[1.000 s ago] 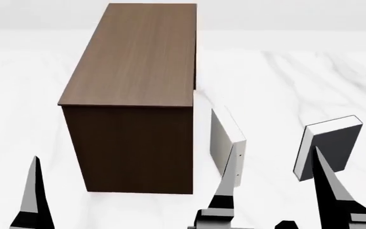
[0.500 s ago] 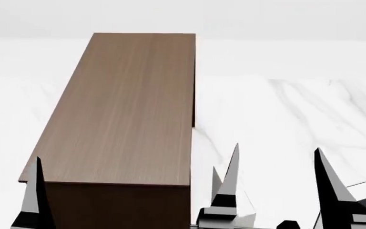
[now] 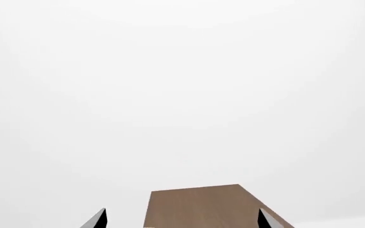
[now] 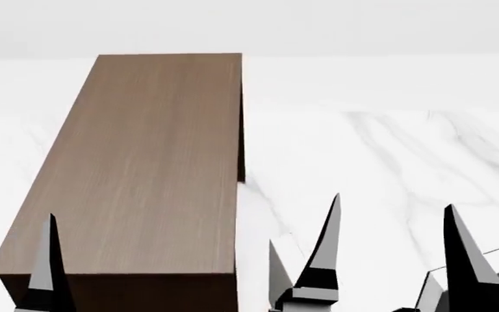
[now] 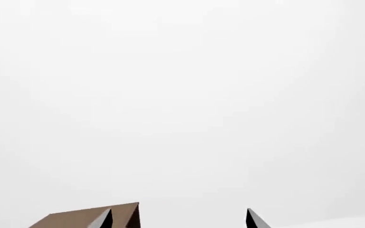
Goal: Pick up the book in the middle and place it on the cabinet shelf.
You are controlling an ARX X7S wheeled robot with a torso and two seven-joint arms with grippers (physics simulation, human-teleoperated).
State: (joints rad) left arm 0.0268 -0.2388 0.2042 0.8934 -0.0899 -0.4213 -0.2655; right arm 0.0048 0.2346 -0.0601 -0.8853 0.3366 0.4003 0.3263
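Observation:
The cabinet shelf [image 4: 145, 169] is a tall dark brown box with a lighter wood-grain top, left of centre in the head view. Its top also shows in the left wrist view [image 3: 201, 206] and in the right wrist view [image 5: 84, 218]. The book [image 4: 430, 291] shows only as a white-edged corner at the bottom right, mostly hidden behind my right gripper [image 4: 392, 260]. That gripper is open and empty, above the floor right of the cabinet. My left gripper [image 3: 182, 221] is open and empty; one of its fingers [image 4: 49, 266] shows over the cabinet's near left corner.
A pale off-white book [image 4: 277, 270] stands on the white marble floor [image 4: 388, 149] just right of the cabinet's near corner, partly behind my right gripper's inner finger. Both wrist views show mostly blank white background.
The head view has risen and looks more down on the cabinet top. The two books now show at the bottom edge of the view. Both grippers stay open in the same places.

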